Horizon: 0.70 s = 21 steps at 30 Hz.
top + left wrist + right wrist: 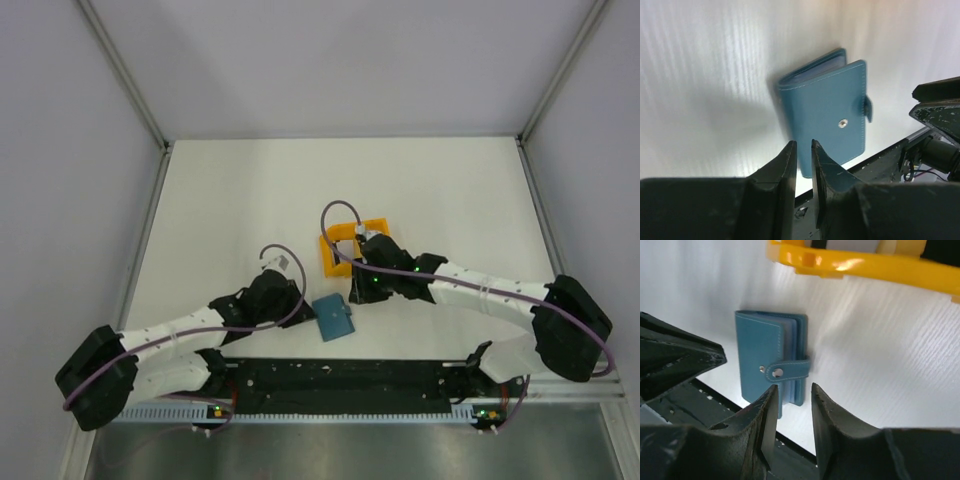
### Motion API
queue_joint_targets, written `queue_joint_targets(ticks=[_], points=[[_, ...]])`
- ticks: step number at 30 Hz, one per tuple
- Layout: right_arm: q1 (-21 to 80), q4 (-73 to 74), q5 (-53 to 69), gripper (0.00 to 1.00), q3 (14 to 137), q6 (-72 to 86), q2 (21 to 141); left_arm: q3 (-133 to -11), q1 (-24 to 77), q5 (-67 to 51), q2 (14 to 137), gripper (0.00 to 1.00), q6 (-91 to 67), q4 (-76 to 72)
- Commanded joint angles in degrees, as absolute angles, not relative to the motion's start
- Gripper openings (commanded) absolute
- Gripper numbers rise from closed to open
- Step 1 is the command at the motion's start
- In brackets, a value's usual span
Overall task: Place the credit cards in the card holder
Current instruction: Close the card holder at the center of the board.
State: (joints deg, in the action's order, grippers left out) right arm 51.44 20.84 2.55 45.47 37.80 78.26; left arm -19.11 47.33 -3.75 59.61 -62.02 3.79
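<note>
The teal-blue card holder (333, 317) lies closed on the white table near the front edge, its strap unsnapped. It shows in the left wrist view (825, 115) and the right wrist view (767, 357). My left gripper (306, 314) sits just left of it, jaws nearly together and empty (801, 144). My right gripper (353, 296) hovers just right of and above it, jaws a little apart and empty (794, 387). A pale card edge (850, 244) shows inside the orange tray (352, 250); the other cards are hidden.
The orange tray's near wall (865, 265) is close behind the holder, partly under my right wrist. A black rail (340, 380) runs along the table's front edge just below the holder. White walls enclose the table.
</note>
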Motion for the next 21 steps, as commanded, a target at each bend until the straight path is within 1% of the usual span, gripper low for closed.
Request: queue_joint_targets(ticks=[1, 4, 13, 21], points=[[53.8, 23.4, 0.3, 0.34, 51.1, 36.5, 78.2, -23.6, 47.5, -2.6, 60.9, 0.22, -58.4, 2.0], [55.7, 24.8, -2.2, 0.34, 53.6, 37.4, 80.5, -23.1, 47.5, -4.3, 63.0, 0.22, -58.7, -2.1], [59.2, 27.4, -8.9, 0.35, 57.2, 39.5, 85.3, -23.1, 47.5, -2.0, 69.1, 0.21, -61.9, -0.9], [60.6, 27.9, -9.0, 0.36, 58.7, 39.6, 88.1, -22.9, 47.5, -1.8, 71.9, 0.21, -63.3, -2.2]])
